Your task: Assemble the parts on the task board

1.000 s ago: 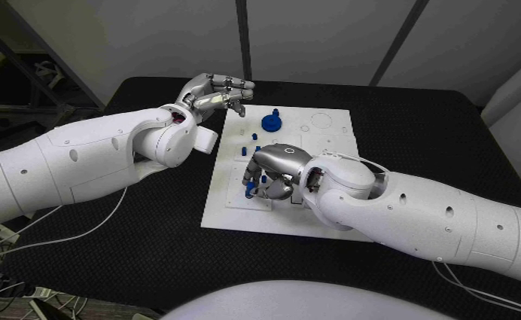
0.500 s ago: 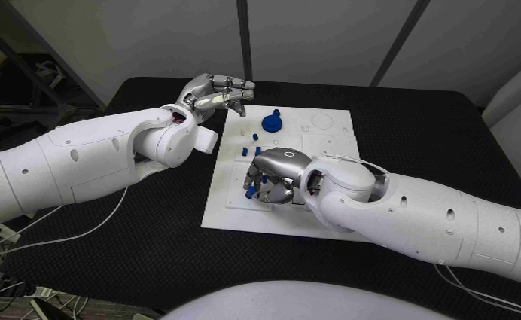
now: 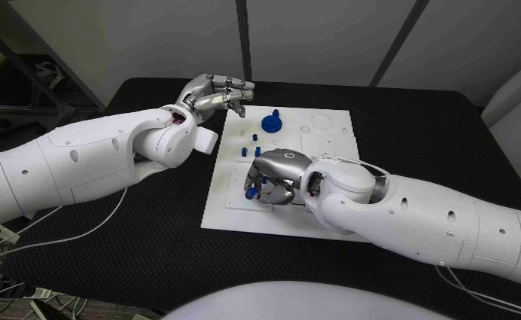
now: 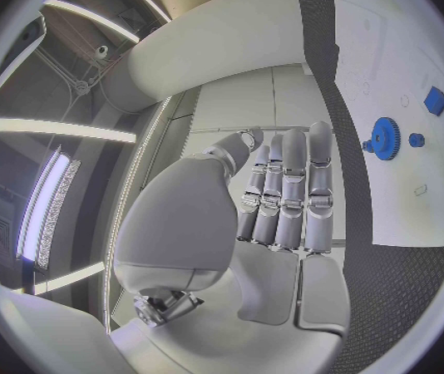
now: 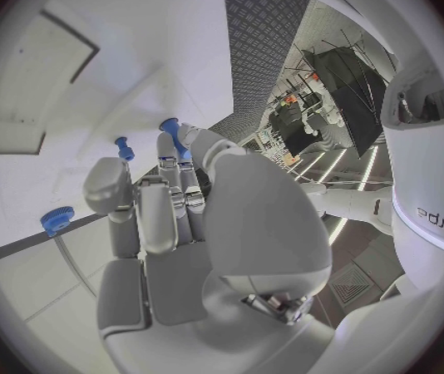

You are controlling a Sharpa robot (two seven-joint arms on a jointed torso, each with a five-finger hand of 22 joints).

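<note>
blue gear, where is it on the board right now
In the head view the blue gear lies near the far edge of the task board, just right of the left hand and beyond the right hand.

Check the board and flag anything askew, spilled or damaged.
Nothing stands out. The white board lies flat on the table, the blue gear lies flat on it, and small blue parts sit on it; no breakage shows.

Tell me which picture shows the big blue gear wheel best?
The left wrist view: the blue gear shows clear and whole on the task board. The head view shows it small, beyond the right hand. The right wrist view catches it small, near the rim.
</note>
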